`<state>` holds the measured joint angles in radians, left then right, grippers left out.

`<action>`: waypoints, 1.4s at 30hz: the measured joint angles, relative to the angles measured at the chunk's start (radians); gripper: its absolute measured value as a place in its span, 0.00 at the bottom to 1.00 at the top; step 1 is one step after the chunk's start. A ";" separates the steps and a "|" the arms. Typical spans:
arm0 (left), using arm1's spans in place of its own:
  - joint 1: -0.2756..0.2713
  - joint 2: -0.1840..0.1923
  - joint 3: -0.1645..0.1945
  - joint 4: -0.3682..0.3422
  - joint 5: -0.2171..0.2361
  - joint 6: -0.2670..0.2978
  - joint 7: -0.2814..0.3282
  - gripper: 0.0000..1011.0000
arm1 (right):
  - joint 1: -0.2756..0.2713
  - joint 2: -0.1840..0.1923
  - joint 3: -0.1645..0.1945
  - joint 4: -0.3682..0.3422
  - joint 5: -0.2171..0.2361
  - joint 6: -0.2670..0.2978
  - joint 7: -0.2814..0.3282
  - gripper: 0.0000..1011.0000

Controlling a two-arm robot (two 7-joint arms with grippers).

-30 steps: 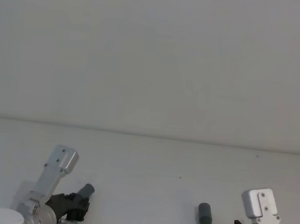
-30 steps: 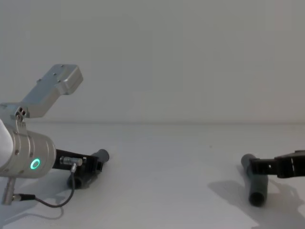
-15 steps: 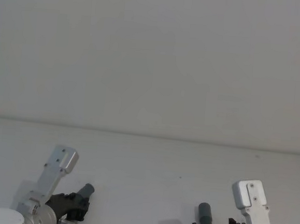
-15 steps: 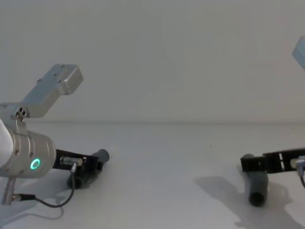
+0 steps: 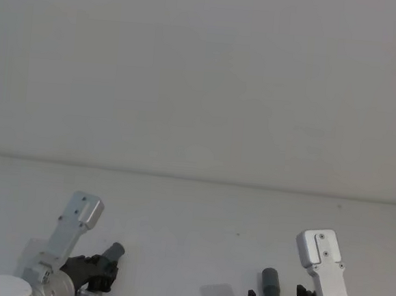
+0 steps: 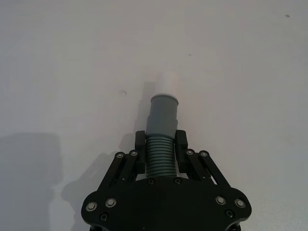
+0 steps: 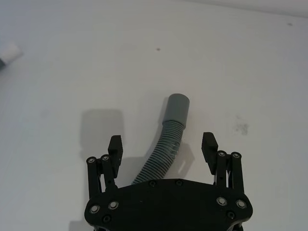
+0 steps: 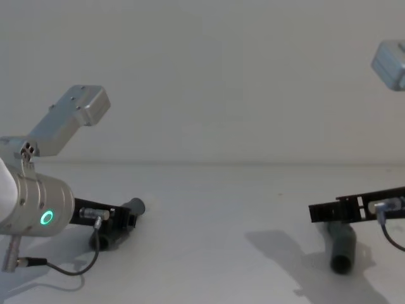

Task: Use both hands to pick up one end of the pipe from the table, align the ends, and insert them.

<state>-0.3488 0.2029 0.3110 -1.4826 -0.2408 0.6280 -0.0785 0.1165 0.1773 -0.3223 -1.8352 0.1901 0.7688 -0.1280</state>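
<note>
Left wrist view: left pincer (image 6: pixel 160 142) clamped on the spigot pipe (image 6: pixel 162 113), seven o'clock. Right pincer (image 7: pixel 162 142) gapes astride the cuffed pipe (image 7: pixel 177 108) on the tabletop (image 7: pixel 57 72), five o'clock; best centre it, then close.

A bent, ribbed grey pipe piece (image 7: pixel 166 147) lies on the white table (image 7: pixel 72 57).
</note>
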 joint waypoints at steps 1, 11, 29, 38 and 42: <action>0.000 0.000 0.000 0.000 0.000 0.000 0.000 0.32 | 0.001 -0.002 0.000 0.002 -0.003 0.002 -0.004 0.99; 0.000 0.000 0.000 0.000 0.000 0.000 0.000 0.32 | 0.009 -0.032 -0.007 0.039 -0.039 0.013 -0.054 0.99; 0.000 0.000 0.000 0.000 0.000 0.000 0.000 0.32 | 0.017 -0.090 0.011 0.076 -0.050 0.063 -0.085 0.99; 0.000 0.000 0.000 0.000 0.000 0.000 0.000 0.32 | 0.018 -0.108 0.023 0.083 -0.047 0.084 -0.091 0.90; 0.000 0.000 0.000 0.000 0.000 0.000 0.000 0.32 | 0.018 -0.113 0.026 0.085 -0.046 0.089 -0.092 0.79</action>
<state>-0.3487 0.2030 0.3110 -1.4826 -0.2407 0.6280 -0.0785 0.1344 0.0647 -0.2965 -1.7500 0.1439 0.8580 -0.2205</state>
